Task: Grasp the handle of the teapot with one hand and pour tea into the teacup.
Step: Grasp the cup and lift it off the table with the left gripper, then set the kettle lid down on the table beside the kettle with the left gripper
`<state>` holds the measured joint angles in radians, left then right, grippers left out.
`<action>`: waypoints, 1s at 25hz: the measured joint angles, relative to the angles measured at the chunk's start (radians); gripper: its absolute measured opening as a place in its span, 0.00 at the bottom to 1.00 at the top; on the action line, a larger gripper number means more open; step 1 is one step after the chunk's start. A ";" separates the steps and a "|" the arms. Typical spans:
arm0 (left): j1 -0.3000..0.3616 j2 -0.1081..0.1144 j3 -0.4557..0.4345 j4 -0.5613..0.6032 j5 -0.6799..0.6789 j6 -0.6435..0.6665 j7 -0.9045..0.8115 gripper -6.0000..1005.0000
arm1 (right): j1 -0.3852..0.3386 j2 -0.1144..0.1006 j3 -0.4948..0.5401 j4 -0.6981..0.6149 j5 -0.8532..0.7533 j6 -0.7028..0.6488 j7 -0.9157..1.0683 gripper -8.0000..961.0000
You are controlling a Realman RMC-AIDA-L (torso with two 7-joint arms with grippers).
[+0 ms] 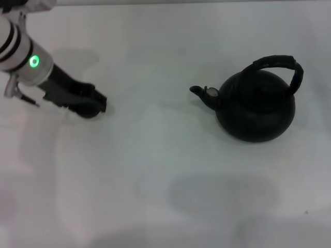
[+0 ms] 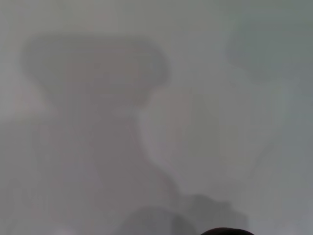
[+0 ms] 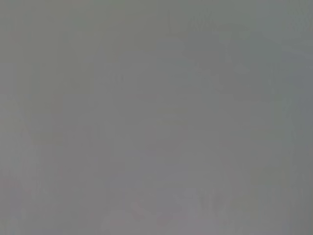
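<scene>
Left tool: I see my left tool (image 1: 89,106) low over the desk's far left part, black, at the end of a white arm with a green ring light. I cannot tell how it stands, spread or closed; its tip reads as one dark mass. It holds a small round black thing, likely the teacup.

Left tool's surroundings: around it I see only bare pale desk (image 1: 155,170), with the arm's faint shadow beside it. My left wrist camera gives me pale surface with soft grey shadows and a sliver of something dark at one edge, likely the thing it holds.

Right tool: I do not see it from the head camera. My right wrist camera gives me only a flat grey field.

Teapot: the teapot (image 1: 256,111) stands upright on the right half of the desk, toward the far side, well apart from my left tool. It is round and matte black, with its short curved spout pointing toward the desk's left edge.

Handle: the handle (image 1: 282,61) arches over the top of the pot, thick, black and wrapped-looking, leaning toward the pot's right side. Nothing touches it.

Teacup: it is likely the small round black thing in my left tool.

Desk near edge: a broad soft shadow lies on the surface in front of the teapot.
</scene>
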<state>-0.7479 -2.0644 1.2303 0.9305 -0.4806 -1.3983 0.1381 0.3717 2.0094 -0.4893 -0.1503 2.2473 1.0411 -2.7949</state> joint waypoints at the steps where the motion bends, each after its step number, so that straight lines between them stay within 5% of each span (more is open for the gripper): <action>1: -0.018 0.001 0.000 0.000 -0.001 -0.002 0.000 0.71 | 0.001 0.000 0.000 0.000 0.000 0.000 0.000 0.89; 14: -0.274 0.001 -0.002 -0.233 -0.043 0.071 0.107 0.71 | 0.007 0.003 0.000 0.008 0.000 0.017 0.001 0.89; 25: -0.324 -0.014 0.009 -0.386 -0.161 0.189 0.186 0.71 | 0.007 0.005 -0.003 0.032 0.000 0.061 0.004 0.89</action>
<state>-1.0717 -2.0787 1.2393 0.5443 -0.6415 -1.2091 0.3244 0.3792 2.0144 -0.4922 -0.1182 2.2473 1.1022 -2.7911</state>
